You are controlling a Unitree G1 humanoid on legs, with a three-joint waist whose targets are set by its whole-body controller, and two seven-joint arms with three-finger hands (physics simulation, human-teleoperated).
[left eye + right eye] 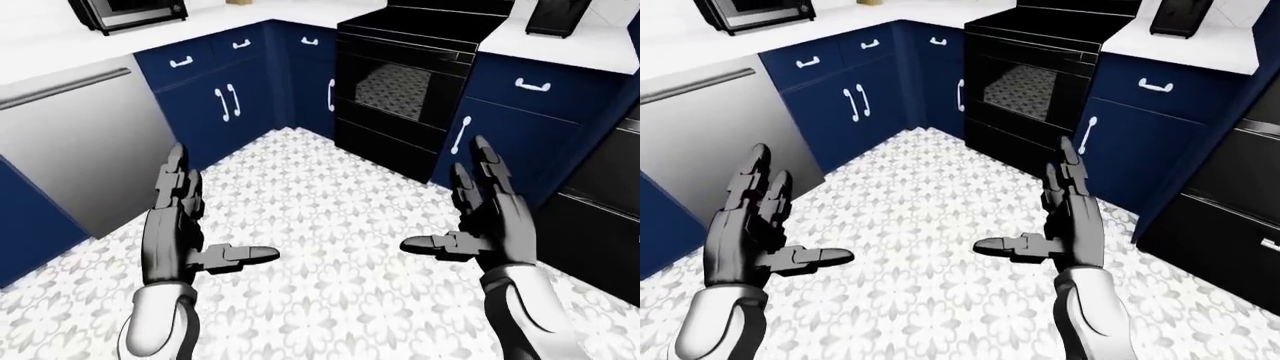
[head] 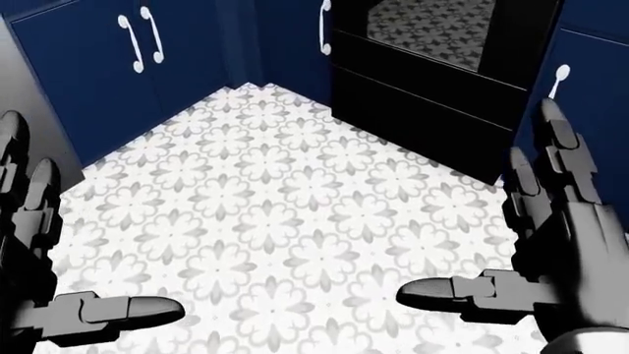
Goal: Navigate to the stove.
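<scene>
Stove (image 1: 415,82) top centre; dishwasher (image 1: 75,146) left, cabinets (image 1: 235,94) between.

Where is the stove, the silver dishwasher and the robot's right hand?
stove (image 1: 400,90), left-eye view, on its oven door window.
dishwasher (image 1: 75,142), left-eye view, on its silver door.
right hand (image 1: 497,217), left-eye view, on the palm.
</scene>
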